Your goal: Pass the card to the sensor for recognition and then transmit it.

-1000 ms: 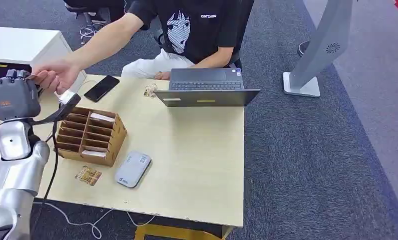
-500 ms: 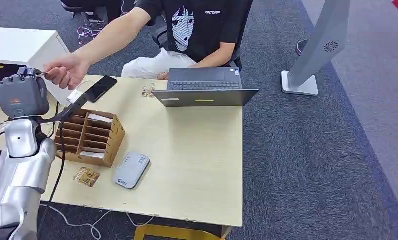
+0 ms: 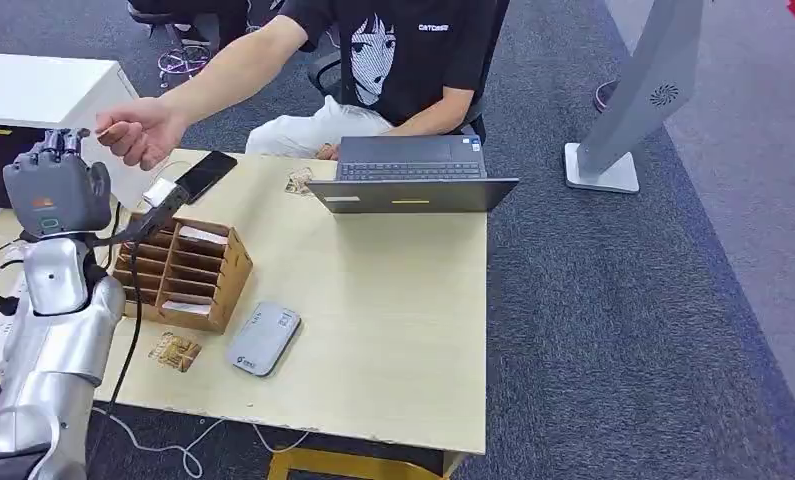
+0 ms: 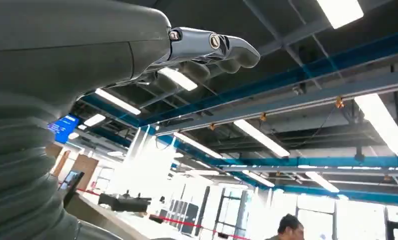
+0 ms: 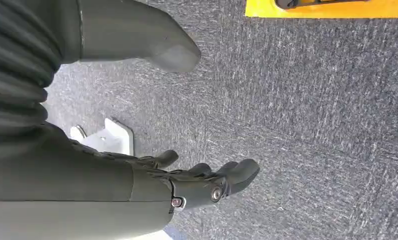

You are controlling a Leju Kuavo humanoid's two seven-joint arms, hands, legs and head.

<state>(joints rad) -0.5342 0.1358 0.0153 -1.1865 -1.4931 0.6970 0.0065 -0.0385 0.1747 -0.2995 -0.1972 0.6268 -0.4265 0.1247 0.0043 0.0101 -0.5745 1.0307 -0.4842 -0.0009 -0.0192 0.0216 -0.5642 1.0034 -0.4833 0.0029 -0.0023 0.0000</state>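
Holding nothing in left hand (image 3: 57, 192), raised, fingers loosely apart. Showing as thin pale sliver: card (image 3: 104, 131), just beyond hand, pinched by person's hand (image 3: 143, 133). Hanging w/ fingers spread over carpet: right hand (image 5: 151, 182).

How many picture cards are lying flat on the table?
2. One card lies near the front edge, beside the grey card reader. The other card lies by the laptop. More may sit hidden in the cardboard organizer.
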